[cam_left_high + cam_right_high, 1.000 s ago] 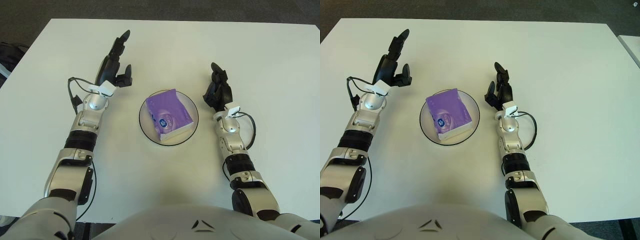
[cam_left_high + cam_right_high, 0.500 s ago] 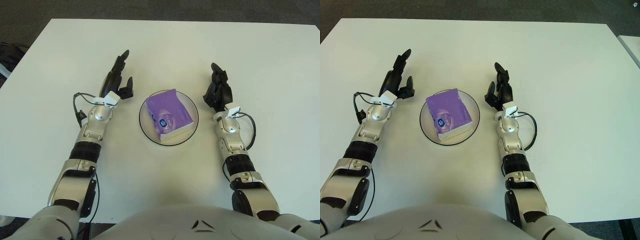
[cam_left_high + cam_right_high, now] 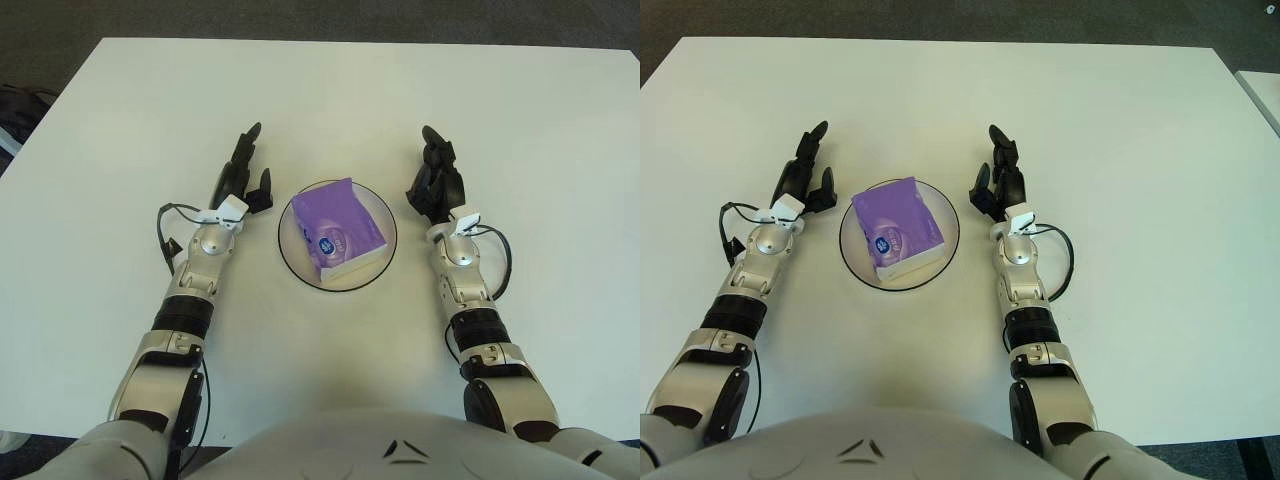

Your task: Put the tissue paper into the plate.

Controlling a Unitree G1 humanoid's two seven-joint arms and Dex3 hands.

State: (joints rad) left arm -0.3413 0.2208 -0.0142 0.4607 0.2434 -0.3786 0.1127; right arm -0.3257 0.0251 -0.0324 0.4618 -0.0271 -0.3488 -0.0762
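Observation:
A purple tissue pack (image 3: 339, 227) lies inside the dark-rimmed round plate (image 3: 289, 250) at the table's middle. My left hand (image 3: 243, 177) shows just left of the plate, its black fingers stretched out and holding nothing. To the right of the plate, my right hand (image 3: 435, 178) also has its fingers extended, with nothing in them. Neither hand touches the plate or the pack.
The white table (image 3: 320, 90) spreads wide around the plate, with its far edge at the top and dark floor beyond. A black cable loops beside each wrist (image 3: 163, 228).
My left hand has drawn back from the far left toward me and closer to the plate's left side. The right hand, the plate and the tissue pack have not moved.

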